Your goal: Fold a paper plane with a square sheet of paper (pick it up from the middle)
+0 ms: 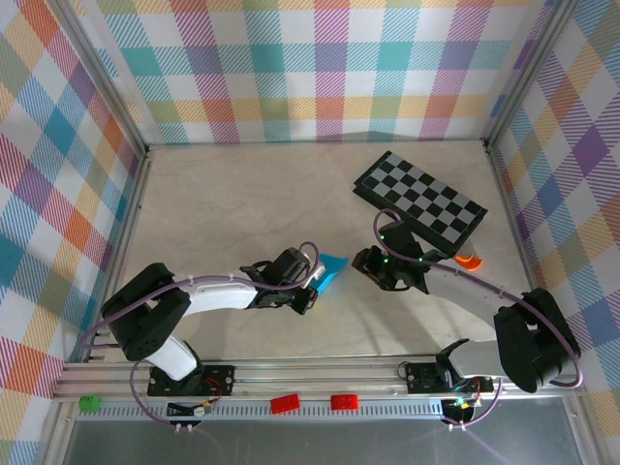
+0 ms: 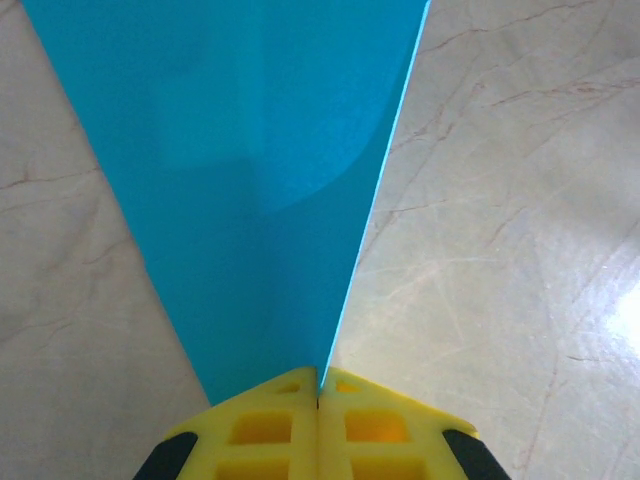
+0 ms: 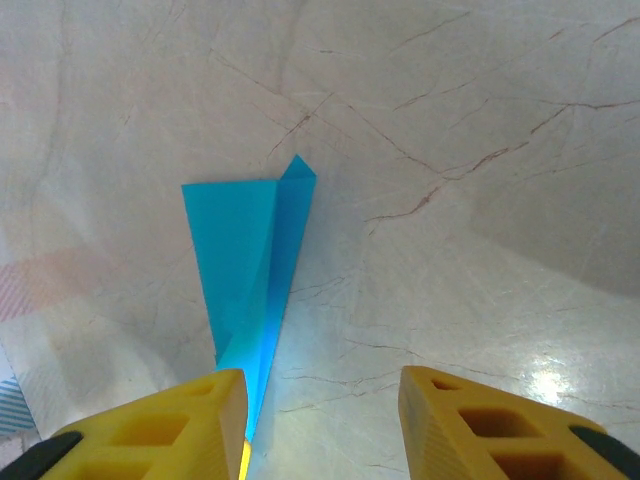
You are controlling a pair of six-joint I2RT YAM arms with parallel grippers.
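Paper plane [image 2: 250, 180]: cyan, pinched at narrow end by left gripper [image 2: 319, 385], toward near edge of worktop [image 1: 242, 194]. Right gripper [image 3: 322, 400]: jaws spread, just beside.

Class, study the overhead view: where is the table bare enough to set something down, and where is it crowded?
Bare: the table from the left wall across to the checkered board. Crowded: the centre, where the left gripper and right gripper meet at the folded paper.
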